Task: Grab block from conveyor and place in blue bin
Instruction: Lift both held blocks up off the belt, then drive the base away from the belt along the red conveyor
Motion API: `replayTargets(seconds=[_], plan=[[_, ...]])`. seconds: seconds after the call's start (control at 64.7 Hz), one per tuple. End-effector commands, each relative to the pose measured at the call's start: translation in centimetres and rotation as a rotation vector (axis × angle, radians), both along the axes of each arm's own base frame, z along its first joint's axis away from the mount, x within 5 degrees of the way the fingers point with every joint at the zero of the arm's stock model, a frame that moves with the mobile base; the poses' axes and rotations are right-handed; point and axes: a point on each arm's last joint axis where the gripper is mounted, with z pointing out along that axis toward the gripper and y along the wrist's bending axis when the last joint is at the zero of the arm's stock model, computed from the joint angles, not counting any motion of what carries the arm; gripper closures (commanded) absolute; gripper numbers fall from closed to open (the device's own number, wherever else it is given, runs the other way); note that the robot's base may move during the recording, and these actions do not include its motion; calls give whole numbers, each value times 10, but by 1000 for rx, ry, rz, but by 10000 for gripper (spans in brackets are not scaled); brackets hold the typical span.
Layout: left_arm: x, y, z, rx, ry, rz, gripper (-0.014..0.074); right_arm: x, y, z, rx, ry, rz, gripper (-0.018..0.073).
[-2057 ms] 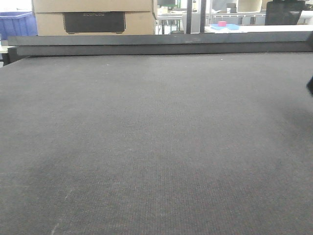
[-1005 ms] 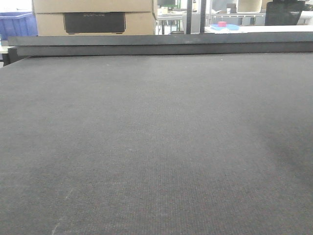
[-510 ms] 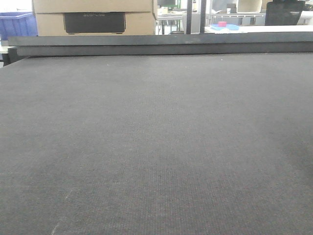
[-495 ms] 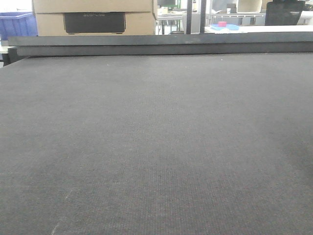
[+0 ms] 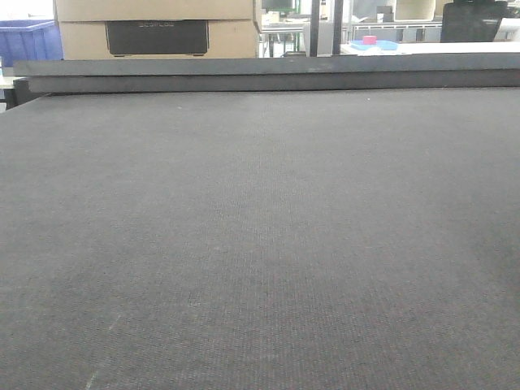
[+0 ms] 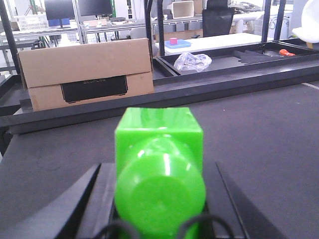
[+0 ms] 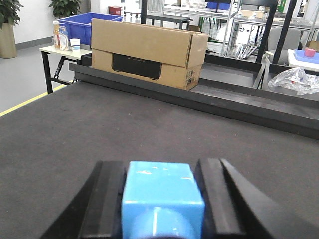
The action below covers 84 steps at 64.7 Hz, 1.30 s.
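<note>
Front view low, wrists close, shared conveyor (image 5: 260, 244)

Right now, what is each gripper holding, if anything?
Left gripper: closed on the green block.
Right gripper: closed on the blue block.

Matte black wedge-shaped fingers (image 6: 87, 199) on left hand (image 6: 158, 169) and right hand (image 7: 163, 167), thin black cable loops (image 6: 118, 228)

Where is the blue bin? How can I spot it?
Look across the wide dark grey conveyor belt to the big brown cardboard box behind its black rail. The blue plastic bin peeks out at the box's left end, behind a small table with bottles. Nothing else beside it is a big blue tub.
</note>
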Motion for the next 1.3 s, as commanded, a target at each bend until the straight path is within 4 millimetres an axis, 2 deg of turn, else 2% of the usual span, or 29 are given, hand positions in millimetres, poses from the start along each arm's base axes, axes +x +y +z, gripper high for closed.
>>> replayTargets(seconds=[0.0, 1.284], plan=[[-1, 0, 2, -16, -19, -9, 707, -2, -1, 4, 7, -33, -2, 721], [-1, 0, 2, -16, -19, -9, 707, -2, -1, 4, 7, -33, -2, 721]])
